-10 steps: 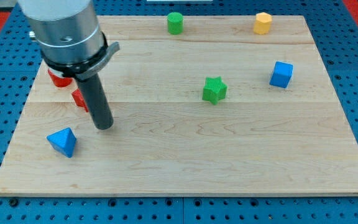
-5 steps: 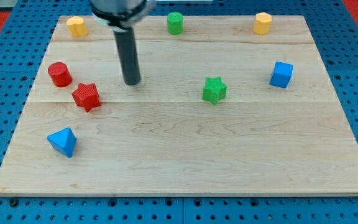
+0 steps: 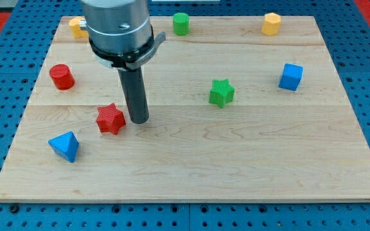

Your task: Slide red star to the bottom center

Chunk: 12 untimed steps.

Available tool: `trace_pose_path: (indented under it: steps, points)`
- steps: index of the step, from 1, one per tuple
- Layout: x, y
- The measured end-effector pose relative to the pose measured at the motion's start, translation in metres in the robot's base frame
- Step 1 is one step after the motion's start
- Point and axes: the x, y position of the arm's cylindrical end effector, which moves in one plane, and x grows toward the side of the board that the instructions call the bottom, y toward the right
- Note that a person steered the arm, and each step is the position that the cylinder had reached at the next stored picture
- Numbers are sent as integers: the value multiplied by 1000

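The red star (image 3: 110, 119) lies on the wooden board (image 3: 236, 160), left of the middle and above the blue pyramid. My tip (image 3: 139, 120) rests on the board just to the star's right, a small gap between them. The rod rises from it to the grey arm end (image 3: 117, 29) near the view's top.
A red cylinder (image 3: 61, 76) is at the left, a blue pyramid (image 3: 65, 146) at the lower left. A green star (image 3: 221, 92) sits right of centre, a blue cube (image 3: 290, 76) at the right. A green cylinder (image 3: 181, 23) and yellow blocks (image 3: 272, 23) (image 3: 76, 26) line the top edge.
The red star has moved down and to the right, away from the red cylinder. My tip went up and right, then came down to just right of the star.
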Motion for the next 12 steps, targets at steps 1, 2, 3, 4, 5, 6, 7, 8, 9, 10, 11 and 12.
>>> trace_pose_path:
  steps: [1,2,3,4,5,6,7,8,9,10,11,12]
  points:
    - [-62,-36]
    - [-26,-82]
    - [11,-24]
    - [37,34]
    - [44,74]
    - [-2,53]
    - [-20,15]
    - [31,13]
    - [42,11]
    - [65,35]
    - [70,75]
    - [1,49]
